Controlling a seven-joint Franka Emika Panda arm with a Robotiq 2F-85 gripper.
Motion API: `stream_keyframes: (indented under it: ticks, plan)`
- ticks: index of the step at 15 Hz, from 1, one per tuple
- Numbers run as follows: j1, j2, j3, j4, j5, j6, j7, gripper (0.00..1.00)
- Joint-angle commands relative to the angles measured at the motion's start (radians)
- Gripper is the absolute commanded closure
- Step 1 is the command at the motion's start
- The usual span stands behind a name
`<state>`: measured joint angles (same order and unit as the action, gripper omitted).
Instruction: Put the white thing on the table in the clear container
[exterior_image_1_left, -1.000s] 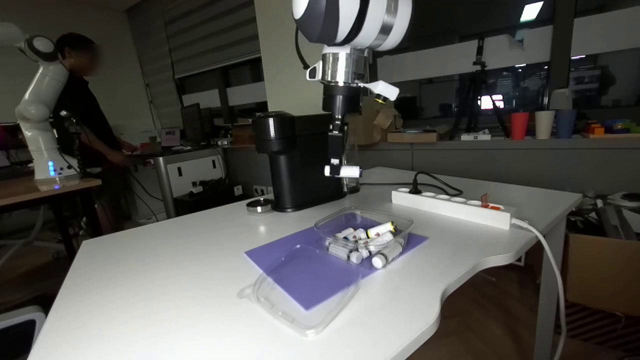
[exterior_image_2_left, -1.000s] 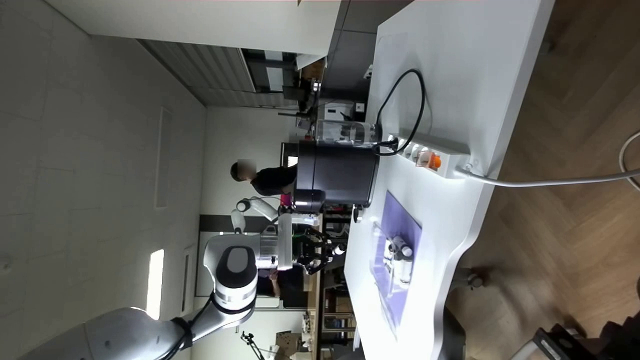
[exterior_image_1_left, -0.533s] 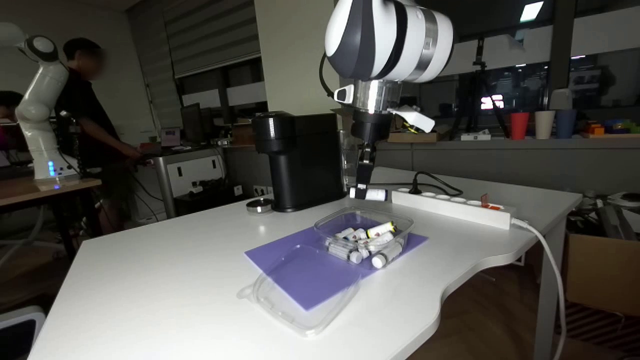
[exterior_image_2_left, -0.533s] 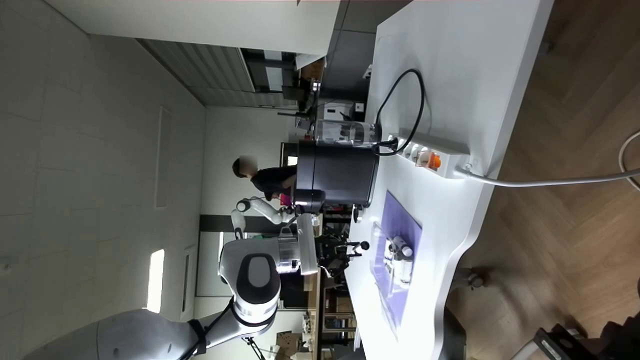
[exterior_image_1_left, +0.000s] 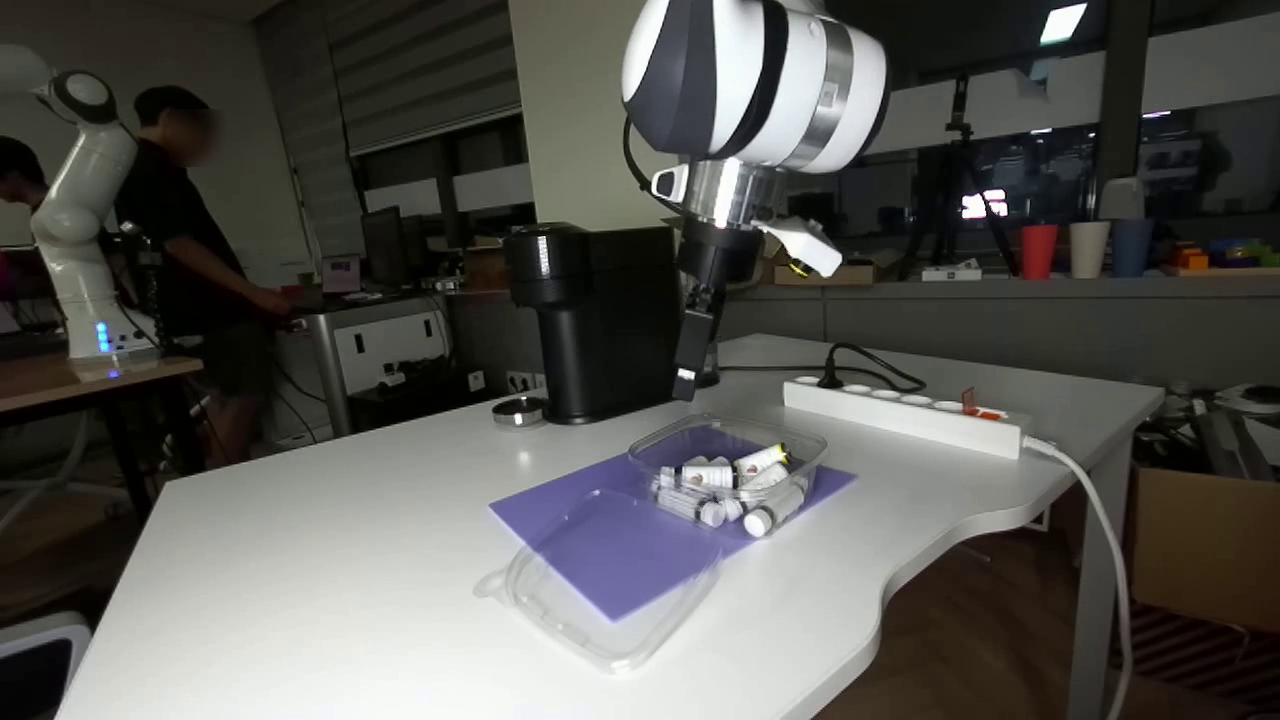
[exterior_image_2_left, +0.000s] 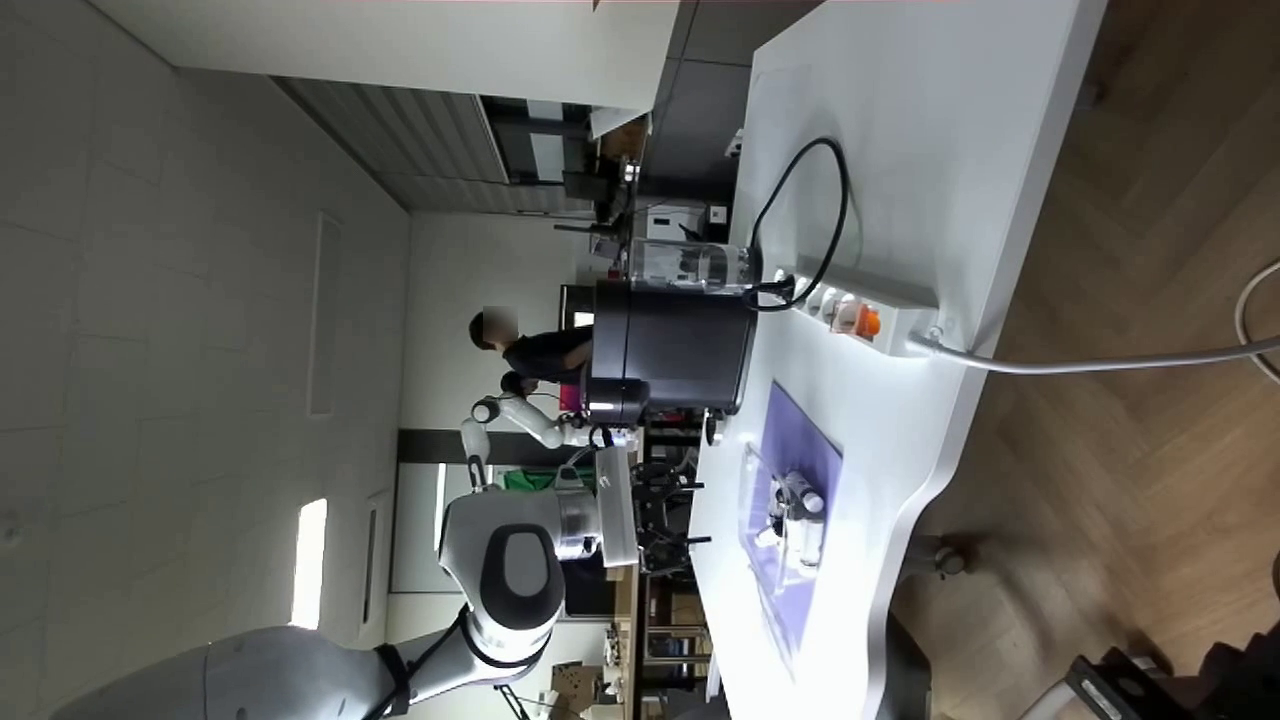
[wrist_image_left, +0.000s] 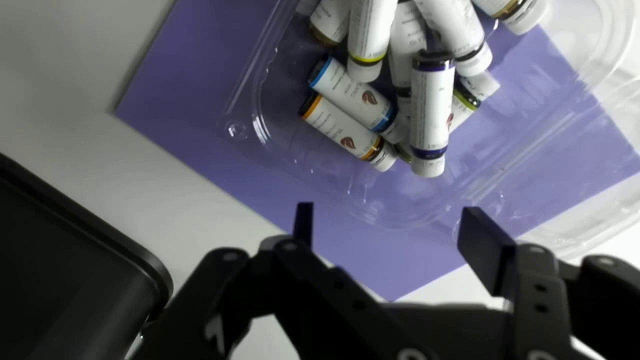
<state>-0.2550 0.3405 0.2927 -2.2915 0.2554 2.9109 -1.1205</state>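
Note:
The white thing, a small vial (wrist_image_left: 431, 117) with a white label, dark purple bands and a white cap, lies on top of several similar vials in the clear container (wrist_image_left: 280, 145). In an exterior view this vial (exterior_image_1_left: 705, 475) rests inside the tray's wall near the left side. My gripper (wrist_image_left: 388, 220) stands open, its fingertips well apart with nothing between them. It hangs above the table by the container's edge, clear of the vials. Both fingers (exterior_image_2_left: 700, 540) show apart in an exterior view, over the tray's near surroundings.
A purple sheet (exterior_image_1_left: 620, 560) lies under the tray, with a clear lid (exterior_image_1_left: 620, 655) partly on it. A black machine (exterior_image_1_left: 610, 330) stands close to my gripper. A white power strip (exterior_image_1_left: 900, 415) with a black cable (exterior_image_2_left: 845, 200) and a small metal dish (exterior_image_1_left: 518, 411) are on the table.
My gripper went lower and to the right in an exterior view, then a little back left. It has opened and let go of the white vial, which now lies in the container.

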Motion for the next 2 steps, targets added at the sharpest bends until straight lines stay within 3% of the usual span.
stream_keyframes:
  ticks: [1, 2]
  plan:
    - [0.003, -0.009, 0.000, 0.001, -0.008, -0.004, 0.010, 0.18]
    - [0.003, -0.009, 0.001, 0.000, -0.008, -0.004, 0.009, 0.11]
